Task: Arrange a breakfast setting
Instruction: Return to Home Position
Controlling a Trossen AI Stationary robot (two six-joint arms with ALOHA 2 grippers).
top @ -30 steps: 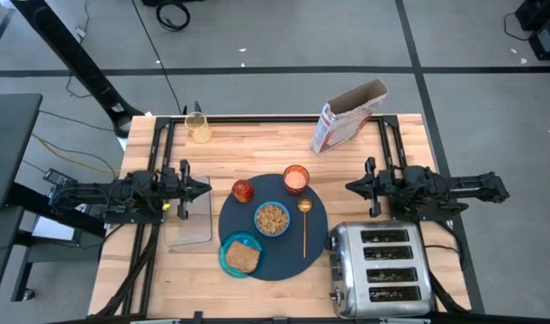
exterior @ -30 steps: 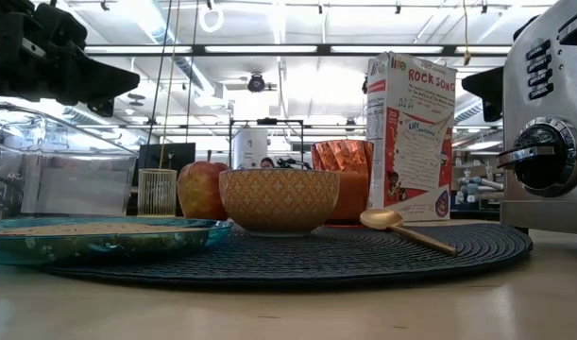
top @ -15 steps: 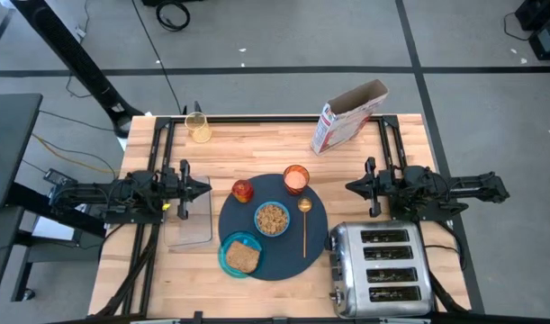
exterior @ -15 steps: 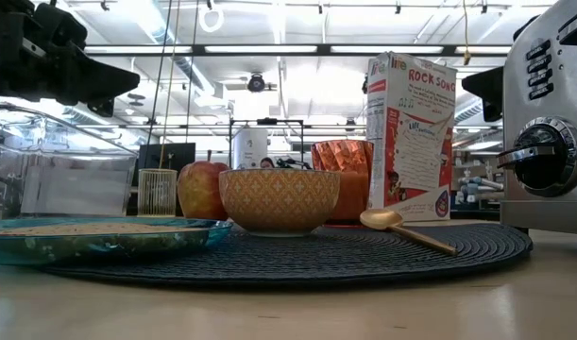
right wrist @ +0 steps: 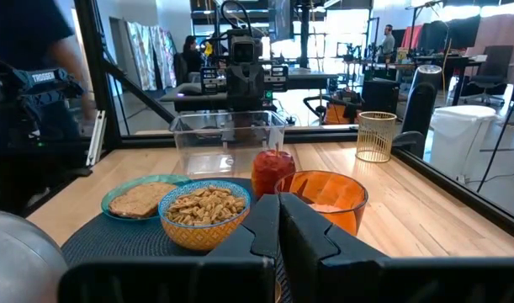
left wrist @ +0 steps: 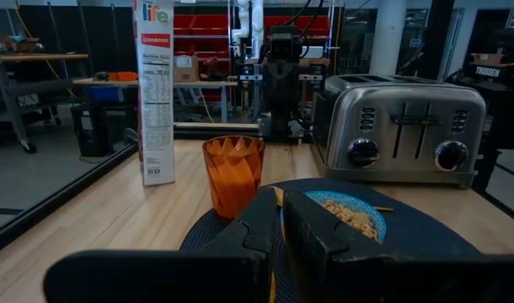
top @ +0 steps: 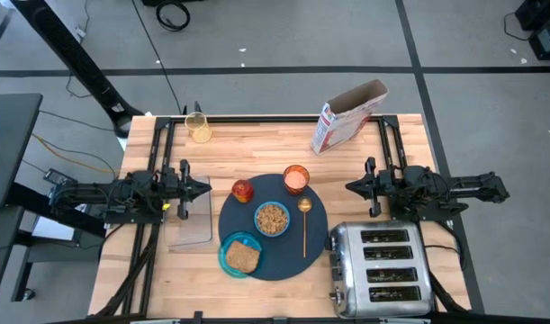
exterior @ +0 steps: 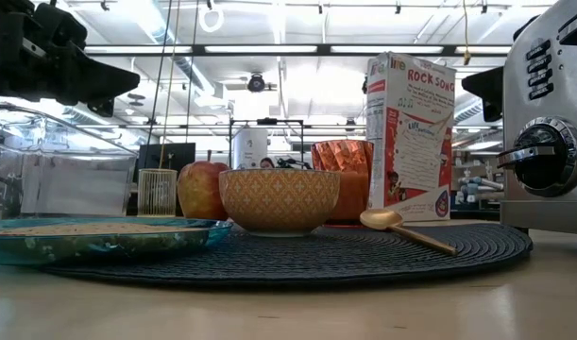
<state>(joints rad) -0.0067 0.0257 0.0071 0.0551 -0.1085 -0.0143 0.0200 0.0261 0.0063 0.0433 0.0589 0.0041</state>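
Dark-grey mat (top: 280, 258) sits between left gripper (top: 205, 187) and right gripper (top: 349, 186), clear of both; fingers clenched, empty.

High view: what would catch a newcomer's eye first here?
The dark round mat mid-table, laid for breakfast: a bowl of cereal in the middle, toast on a plate, an apple, an orange cup and a gold spoon. A shiny toaster stands at its right, and the left gripper and right gripper flank the mat, shut and empty.
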